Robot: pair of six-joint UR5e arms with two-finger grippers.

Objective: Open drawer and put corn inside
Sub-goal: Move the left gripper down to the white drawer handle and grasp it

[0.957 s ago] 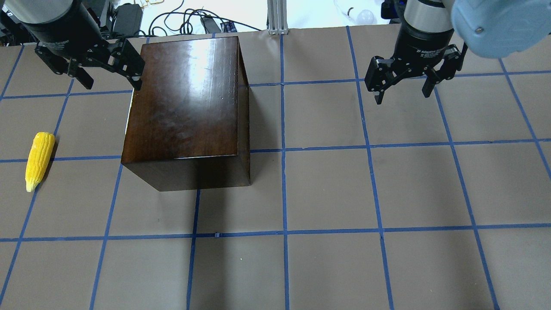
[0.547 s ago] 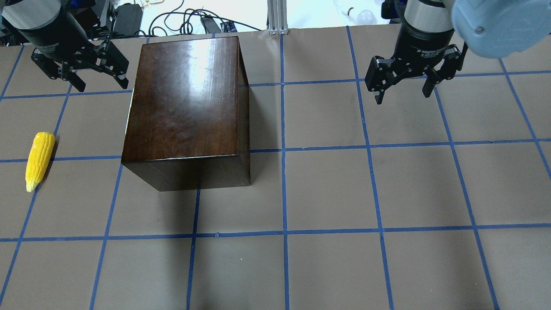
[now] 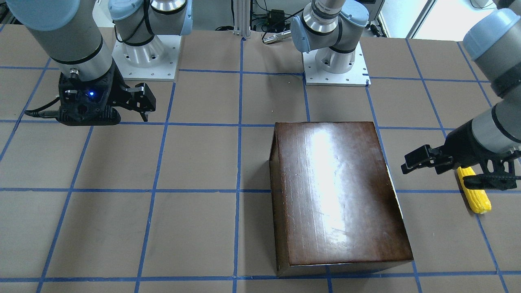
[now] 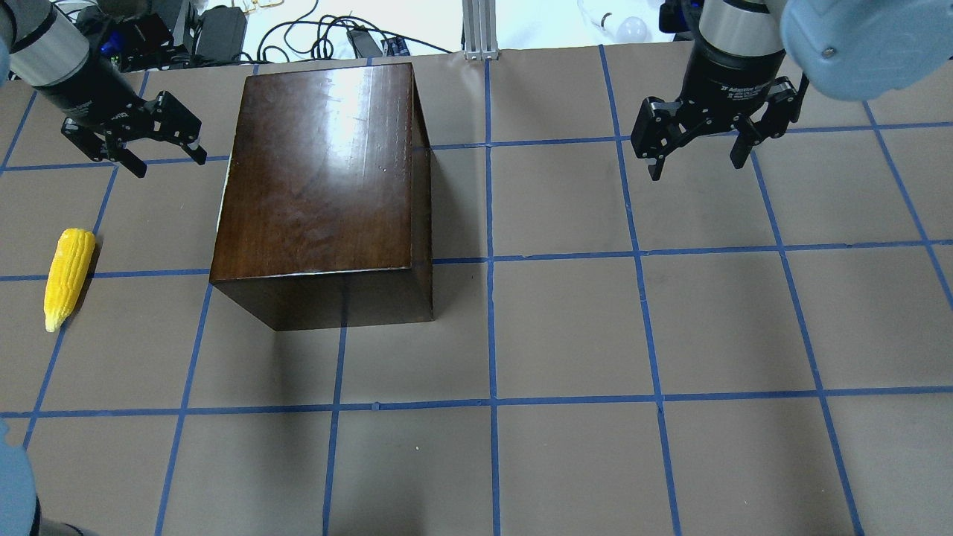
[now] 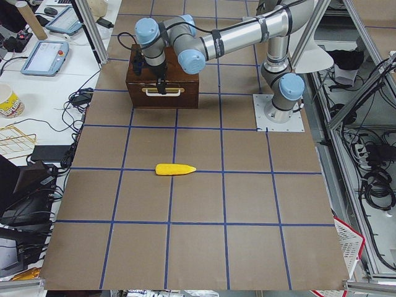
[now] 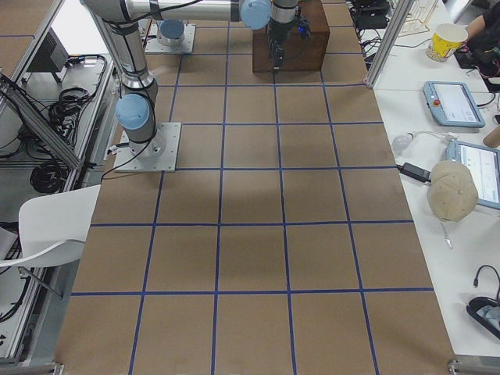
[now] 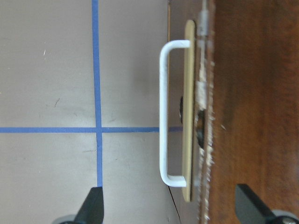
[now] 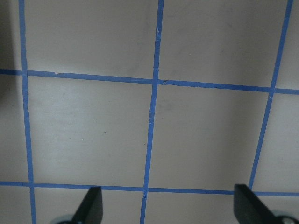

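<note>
Brown drawer (image 5: 185, 96) edge near wide-spread left tool (image 4: 171, 165).

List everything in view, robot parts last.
table: 1, brown paper with a blue tape grid, under everything
box: 1, glossy dark brown, on the table's half at the robot's left
drawer: 1, dark-brown front, shut, in the box's face toward the corn
handle: 1, white, on the drawer front
corn: 1, yellow, lying on the table apart from the box
cables: several, black, beyond the table's far edge
left end effector: 1, black, open and empty, beside the box near the handle
right end effector: 1, black, open and empty, over bare table
</note>
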